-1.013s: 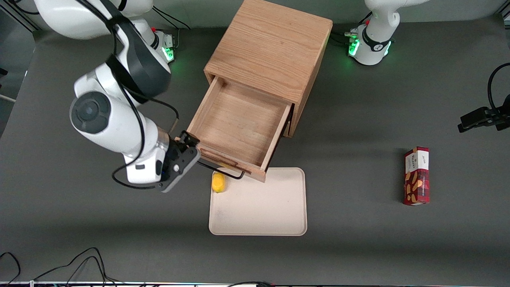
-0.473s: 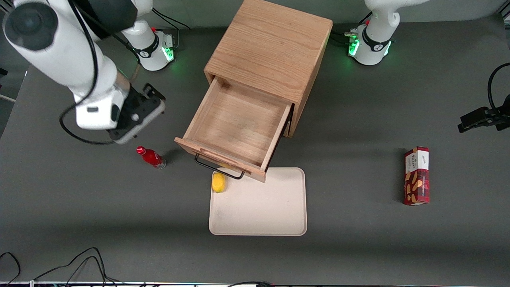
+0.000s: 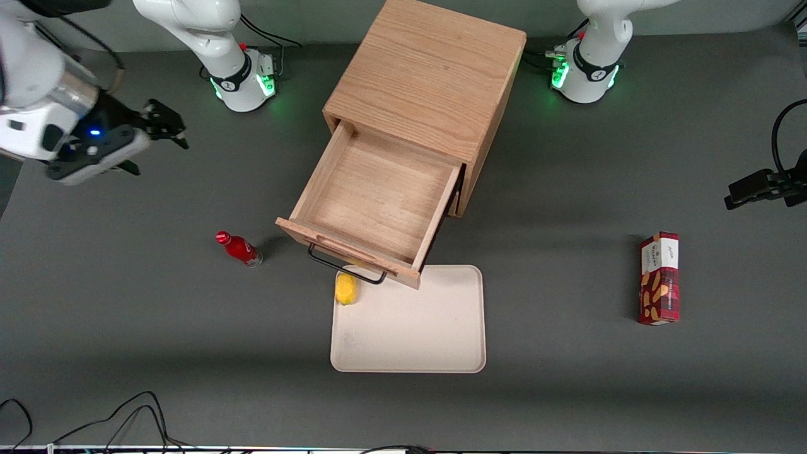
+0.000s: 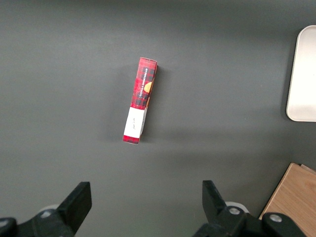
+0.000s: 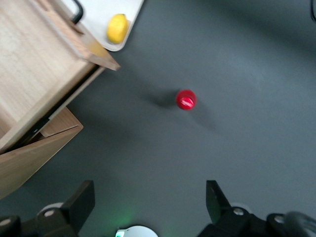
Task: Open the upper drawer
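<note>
Best to treat the upper drawer [image 3: 378, 202] as open already: pulled well out of the wooden cabinet [image 3: 429, 75] toward the front camera, black bar handle [image 3: 347, 265] overhanging the tray [image 3: 410, 328] beside the lemon [image 3: 345, 289]. Best to hold the gripper [image 3: 154, 142], spread wide and empty, high toward the working arm's end, well apart from the red bottle [image 3: 239, 248]. Cannot see the lower drawer, hidden beneath; cannot tell whether any travel is left.
</note>
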Controlling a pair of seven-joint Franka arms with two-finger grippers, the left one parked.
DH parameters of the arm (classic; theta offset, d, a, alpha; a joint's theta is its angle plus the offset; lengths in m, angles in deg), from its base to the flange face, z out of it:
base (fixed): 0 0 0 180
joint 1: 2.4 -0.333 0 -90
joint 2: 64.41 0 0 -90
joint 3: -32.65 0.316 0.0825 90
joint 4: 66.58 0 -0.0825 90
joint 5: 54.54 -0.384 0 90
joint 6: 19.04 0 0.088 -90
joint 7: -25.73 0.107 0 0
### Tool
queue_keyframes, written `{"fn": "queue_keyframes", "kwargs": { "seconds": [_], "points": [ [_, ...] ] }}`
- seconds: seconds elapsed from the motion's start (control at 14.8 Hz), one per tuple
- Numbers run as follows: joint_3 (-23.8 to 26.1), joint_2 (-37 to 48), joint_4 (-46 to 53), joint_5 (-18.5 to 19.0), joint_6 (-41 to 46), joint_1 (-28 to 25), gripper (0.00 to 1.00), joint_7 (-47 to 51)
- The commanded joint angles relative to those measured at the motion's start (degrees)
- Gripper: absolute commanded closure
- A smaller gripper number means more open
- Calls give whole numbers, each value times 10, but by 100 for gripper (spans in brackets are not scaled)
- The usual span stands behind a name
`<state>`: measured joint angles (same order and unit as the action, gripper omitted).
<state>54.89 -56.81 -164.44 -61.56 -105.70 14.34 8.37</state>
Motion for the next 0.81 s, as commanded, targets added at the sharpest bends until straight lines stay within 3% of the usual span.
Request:
{"fn": "queue_keyframes", "kwargs": {
  "seconds": [0.0,0.41,0.54,0.68,0.74],
  "points": [
    [-2,33,-21,-20,24,15,0,54],
    [-5,53,-33,-12,28,49,0,91],
    [-8,78,-78,-12,-1,56,0,89],
    [-47,114,-139,-14,-45,22,0,88],
    [-95,114,-144,-12,-46,-29,0,90]
  ]
}}
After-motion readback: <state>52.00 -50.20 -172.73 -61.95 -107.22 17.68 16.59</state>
